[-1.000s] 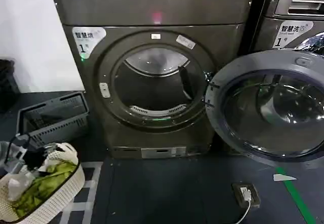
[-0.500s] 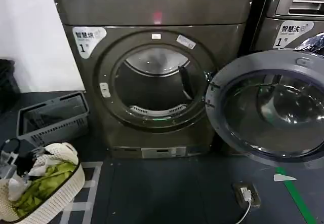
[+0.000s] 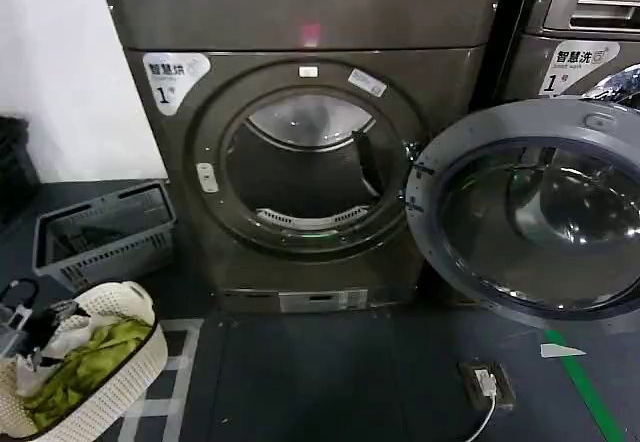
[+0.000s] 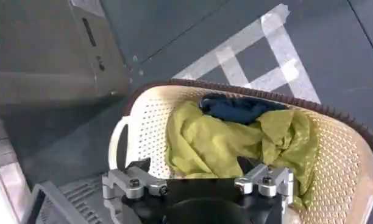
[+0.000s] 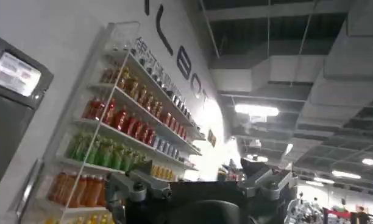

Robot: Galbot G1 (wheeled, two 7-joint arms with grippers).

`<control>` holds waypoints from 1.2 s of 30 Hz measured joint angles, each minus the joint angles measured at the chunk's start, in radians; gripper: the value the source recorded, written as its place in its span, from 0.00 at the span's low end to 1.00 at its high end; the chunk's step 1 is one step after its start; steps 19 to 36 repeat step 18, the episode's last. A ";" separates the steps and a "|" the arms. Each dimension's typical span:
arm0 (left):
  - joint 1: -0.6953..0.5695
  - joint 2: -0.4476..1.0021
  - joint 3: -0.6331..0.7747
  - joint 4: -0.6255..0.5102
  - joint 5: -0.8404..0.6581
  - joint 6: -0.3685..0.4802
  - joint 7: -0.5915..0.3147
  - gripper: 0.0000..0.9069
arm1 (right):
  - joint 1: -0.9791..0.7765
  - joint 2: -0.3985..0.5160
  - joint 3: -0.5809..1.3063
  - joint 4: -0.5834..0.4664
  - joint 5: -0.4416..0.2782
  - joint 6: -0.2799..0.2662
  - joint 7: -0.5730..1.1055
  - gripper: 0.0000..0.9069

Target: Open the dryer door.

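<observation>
Our left gripper [image 4: 198,182] has its jaws spread apart and holds nothing; it hangs over the laundry basket [image 4: 351,176] with the yellow-green cloth [image 4: 217,143], low at our left and well apart from the machine. Our right gripper [image 5: 202,182] is also released, and it points up toward a shelf of bottles [image 5: 122,122] and the ceiling, away from the work. The dryer door [image 3: 530,212] already stands swung wide to the right of the dryer [image 3: 300,22], its hinge toward the drum, but the drum is empty and the laundry in the basket still has to go into it.
</observation>
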 joint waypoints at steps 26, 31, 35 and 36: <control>-0.015 -0.008 -0.018 -0.011 0.061 -0.021 0.060 1.00 | 0.001 0.030 -0.013 0.017 -0.028 0.011 0.011 1.00; -0.015 -0.008 -0.018 -0.011 0.061 -0.021 0.060 1.00 | 0.001 0.030 -0.013 0.017 -0.028 0.011 0.011 1.00; -0.015 -0.008 -0.018 -0.011 0.061 -0.021 0.060 1.00 | 0.001 0.030 -0.013 0.017 -0.028 0.011 0.011 1.00; -0.015 -0.008 -0.018 -0.011 0.061 -0.021 0.060 1.00 | 0.001 0.030 -0.013 0.017 -0.028 0.011 0.011 1.00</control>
